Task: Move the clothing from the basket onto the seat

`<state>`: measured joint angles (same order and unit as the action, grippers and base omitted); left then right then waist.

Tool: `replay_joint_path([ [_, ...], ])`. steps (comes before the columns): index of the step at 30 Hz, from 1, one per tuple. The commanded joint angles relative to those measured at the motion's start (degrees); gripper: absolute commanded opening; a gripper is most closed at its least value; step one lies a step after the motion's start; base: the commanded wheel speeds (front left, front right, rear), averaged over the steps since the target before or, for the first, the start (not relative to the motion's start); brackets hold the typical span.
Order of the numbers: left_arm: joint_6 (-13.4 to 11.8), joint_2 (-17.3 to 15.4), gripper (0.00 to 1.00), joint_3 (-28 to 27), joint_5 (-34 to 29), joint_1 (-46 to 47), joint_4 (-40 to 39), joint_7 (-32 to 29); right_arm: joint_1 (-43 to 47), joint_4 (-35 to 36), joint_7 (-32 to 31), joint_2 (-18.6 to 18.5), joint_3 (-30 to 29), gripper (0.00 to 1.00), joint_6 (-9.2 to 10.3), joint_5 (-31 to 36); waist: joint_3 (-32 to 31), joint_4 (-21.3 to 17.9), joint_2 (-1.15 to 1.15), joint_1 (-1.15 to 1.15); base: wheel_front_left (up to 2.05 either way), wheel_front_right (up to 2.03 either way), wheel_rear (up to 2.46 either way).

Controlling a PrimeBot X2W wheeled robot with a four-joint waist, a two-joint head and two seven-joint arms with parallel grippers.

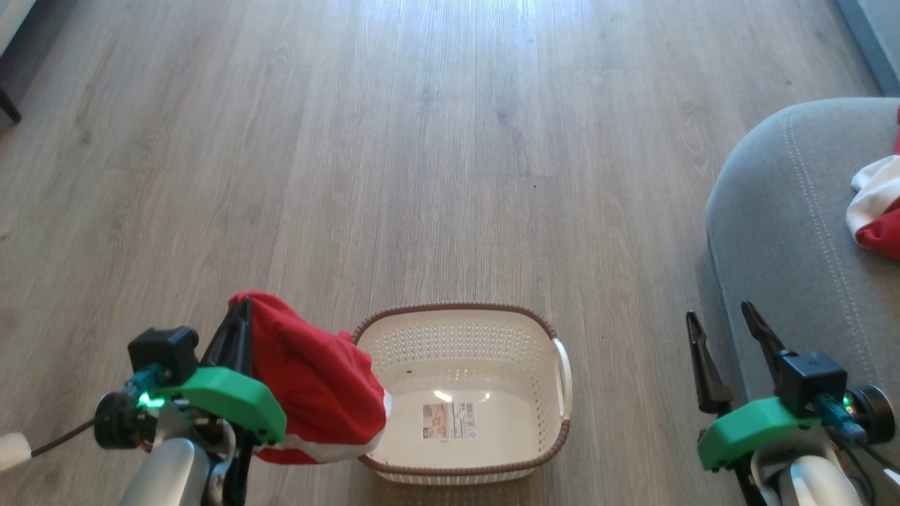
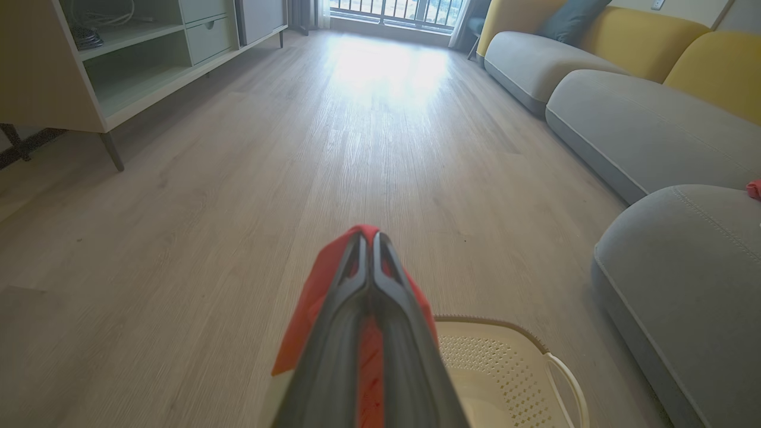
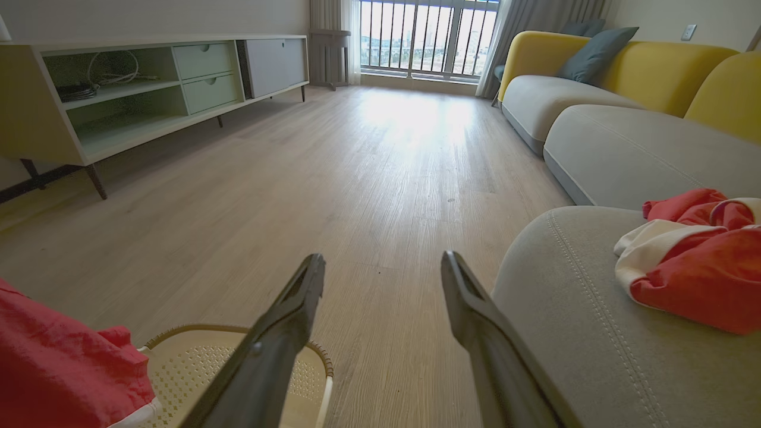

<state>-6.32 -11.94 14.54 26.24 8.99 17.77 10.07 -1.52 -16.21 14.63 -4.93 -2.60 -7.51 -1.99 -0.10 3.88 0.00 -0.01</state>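
Over the pale plank floor [image 1: 422, 140], your left fingers [image 2: 348, 285] are clenched on a fold of the red garment [image 1: 316, 379], which hangs limp beside them over the rim of the empty perforated cream basket [image 1: 457, 344]. Your right fingers [image 3: 291, 309] stand spread and empty beside the grey stitched seat [image 1: 780, 232], where another red-and-white piece [image 1: 875, 211] lies crumpled. The cloth looks light and soft, so a bunched fold should hold best.
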Motion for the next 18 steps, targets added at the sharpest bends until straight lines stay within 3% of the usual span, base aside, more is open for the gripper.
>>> replay_joint_path([
  [1,-0.5,-1.6,0.00,-2.1,0.1,1.5,-2.3,0.2,-1.0,1.6,0.4,-0.4,1.5,1.00,0.02,0.5,0.0,0.0,0.00,0.01,0.00,0.00,0.00],
  [18,-1.1,-2.1,0.00,-1.1,0.2,1.4,-5.0,-0.8,-1.9,1.6,0.4,-0.6,4.2,1.00,0.02,0.8,0.1,-0.6,0.00,0.01,0.00,0.00,0.00],
])
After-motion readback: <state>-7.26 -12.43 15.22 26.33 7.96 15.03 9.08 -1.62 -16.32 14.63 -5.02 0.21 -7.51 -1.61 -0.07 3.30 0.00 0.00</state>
